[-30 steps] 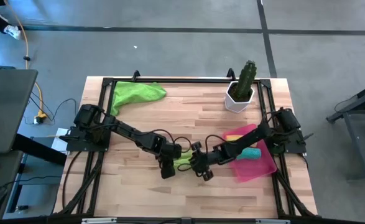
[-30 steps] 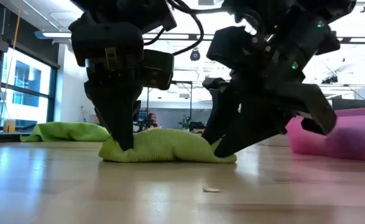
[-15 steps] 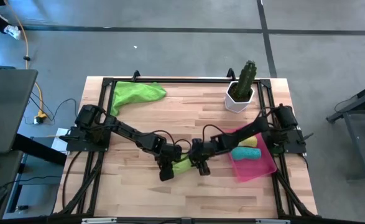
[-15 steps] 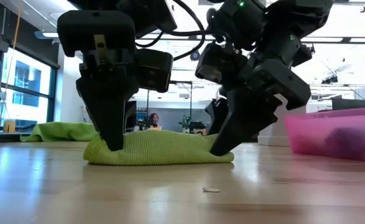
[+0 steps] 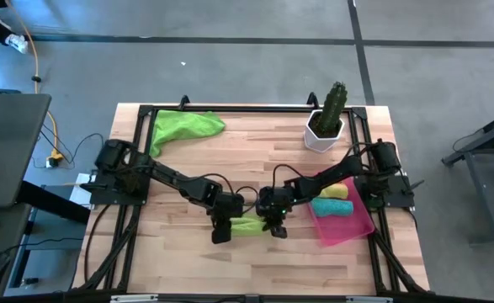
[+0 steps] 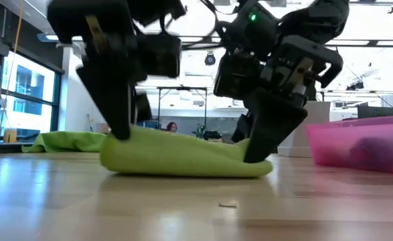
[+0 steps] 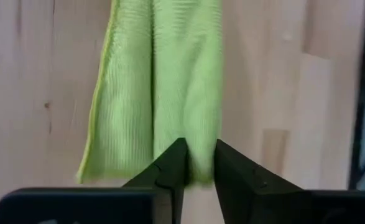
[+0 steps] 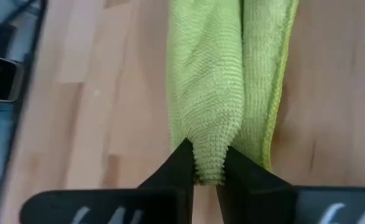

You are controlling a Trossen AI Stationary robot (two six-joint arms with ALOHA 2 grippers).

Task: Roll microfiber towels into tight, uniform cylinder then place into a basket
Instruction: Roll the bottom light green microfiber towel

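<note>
A lime green microfiber towel (image 5: 247, 225), rolled into a long bundle, lies on the table near its front middle (image 6: 183, 159). My left gripper (image 5: 221, 229) is shut on its left end, and my right gripper (image 5: 273, 225) is shut on its right end. A second lime green towel (image 5: 186, 126) lies crumpled at the far left corner. The pink basket (image 5: 358, 225) sits at the right, holding a yellow towel (image 5: 331, 192) and a teal one (image 5: 335, 207). My left gripper pinches the towel's left end (image 7: 198, 163) between its two fingers, which point down and lie in line with the roll. That end sits slightly raised, while the rest lies on the table. My right gripper pinches the towel's right end (image 8: 208, 163), a bunched fold of several layers, between its two fingers from above. The end (image 6: 253, 157) stays low on the table.
A white pot with a green cactus (image 5: 324, 126) stands at the far right, behind the basket. Bare wood lies in front of the towel (image 6: 196, 214) and across the table's middle (image 5: 255, 160). A black frame runs along the table's edges.
My right gripper has shut on the towel's right end. The towel now lies drawn out longer between the two grippers, with its left end a little higher.
</note>
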